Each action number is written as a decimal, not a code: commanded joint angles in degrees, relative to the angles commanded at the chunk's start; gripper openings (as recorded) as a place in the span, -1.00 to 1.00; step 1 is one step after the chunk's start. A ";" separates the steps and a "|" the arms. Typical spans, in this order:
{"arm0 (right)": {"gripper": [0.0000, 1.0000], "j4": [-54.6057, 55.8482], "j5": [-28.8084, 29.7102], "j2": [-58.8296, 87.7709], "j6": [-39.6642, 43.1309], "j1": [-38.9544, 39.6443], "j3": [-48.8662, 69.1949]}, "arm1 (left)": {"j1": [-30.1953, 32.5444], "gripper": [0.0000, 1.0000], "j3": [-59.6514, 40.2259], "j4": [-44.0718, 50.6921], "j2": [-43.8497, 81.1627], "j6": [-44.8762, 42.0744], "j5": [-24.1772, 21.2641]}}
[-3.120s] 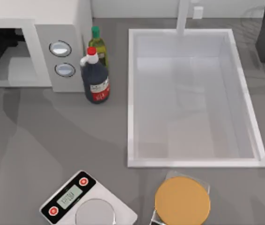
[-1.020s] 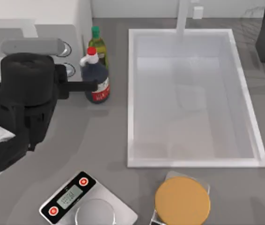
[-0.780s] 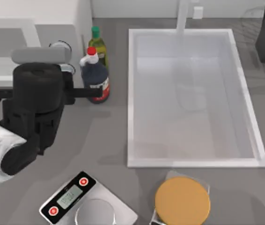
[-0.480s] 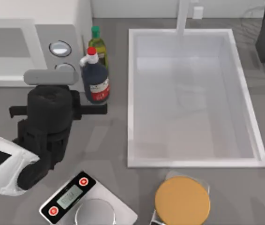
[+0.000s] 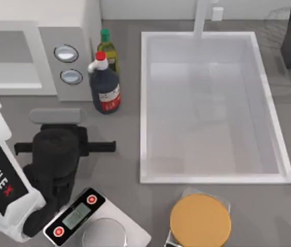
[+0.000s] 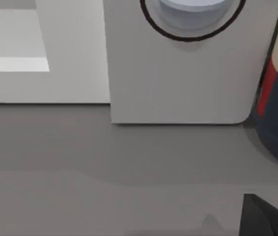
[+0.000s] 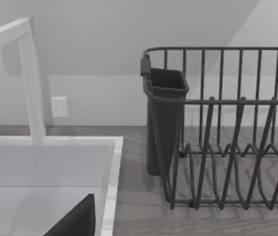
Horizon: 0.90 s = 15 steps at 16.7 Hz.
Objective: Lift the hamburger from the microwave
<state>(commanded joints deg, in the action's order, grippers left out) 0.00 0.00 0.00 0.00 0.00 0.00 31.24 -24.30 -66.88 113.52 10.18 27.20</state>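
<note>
The left arm has drawn back from the large white boxy microwave [image 5: 42,49] toward the bench's near left, beside the flat silver scale [image 5: 96,221]. Whether the left pincer [image 5: 58,136] is apart or together cannot be told. The microwave's pale grey cavity faces open at the smooth grey bench's [image 5: 114,164] far left. The hamburger's position cannot be told. The white rectangular sink basin [image 5: 212,177] sits centre-right.
</note>
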 joint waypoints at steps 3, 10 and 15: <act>1.00 0.00 0.00 0.00 0.00 0.00 0.00 | -0.03 -1.00 0.23 -0.70 0.45 -0.02 -0.05; 1.00 0.00 0.00 0.00 0.00 0.00 0.00 | -0.03 -0.25 0.23 -0.70 0.45 -0.02 -0.05; 1.00 0.00 0.00 0.00 0.00 0.00 0.00 | -0.03 0.51 0.23 -0.70 0.45 -0.02 -0.05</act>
<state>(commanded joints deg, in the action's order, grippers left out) 0.00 0.00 0.00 0.00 0.00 0.00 31.22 -24.07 -67.58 113.97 10.17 27.15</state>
